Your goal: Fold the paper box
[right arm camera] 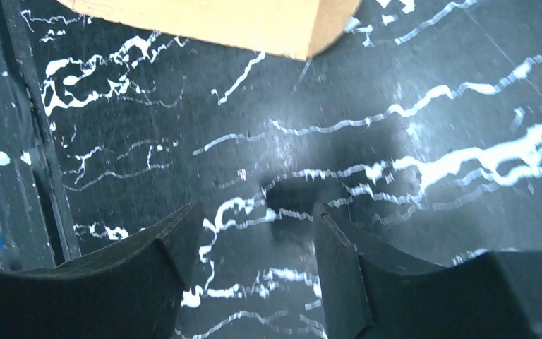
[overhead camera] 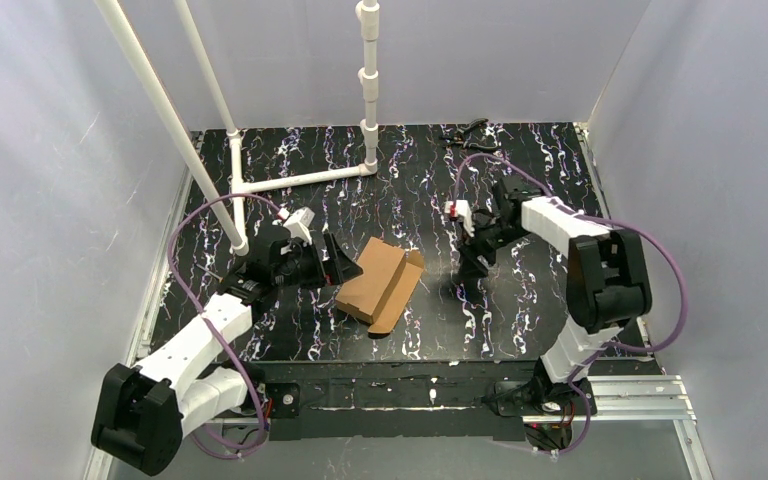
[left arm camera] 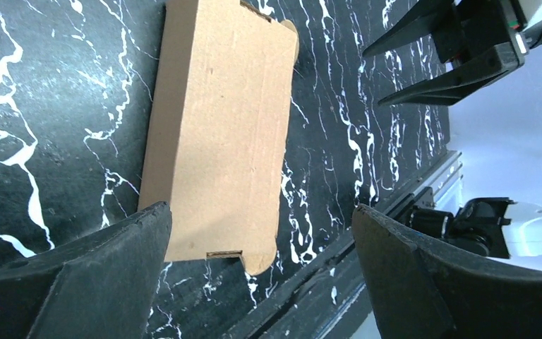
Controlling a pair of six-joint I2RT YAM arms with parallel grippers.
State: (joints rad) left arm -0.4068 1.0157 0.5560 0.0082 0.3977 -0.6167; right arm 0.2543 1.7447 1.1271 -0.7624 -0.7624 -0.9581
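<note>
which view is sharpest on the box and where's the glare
Left wrist view: the paper box is sharp and evenly lit. Right wrist view: soft all over, box corner washed out, a pale sheen on the table. Top external view: even light, box small.

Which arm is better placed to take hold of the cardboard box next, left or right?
Left, likely: the left fingers are wide open right beside the paper box, while the right fingers hang apart from it.

White arm links (overhead camera: 192, 345), black joints (overhead camera: 610, 280), looping purple cables (overhead camera: 173, 262), black tapered end effector fingers (left arm camera: 77, 282).
</note>
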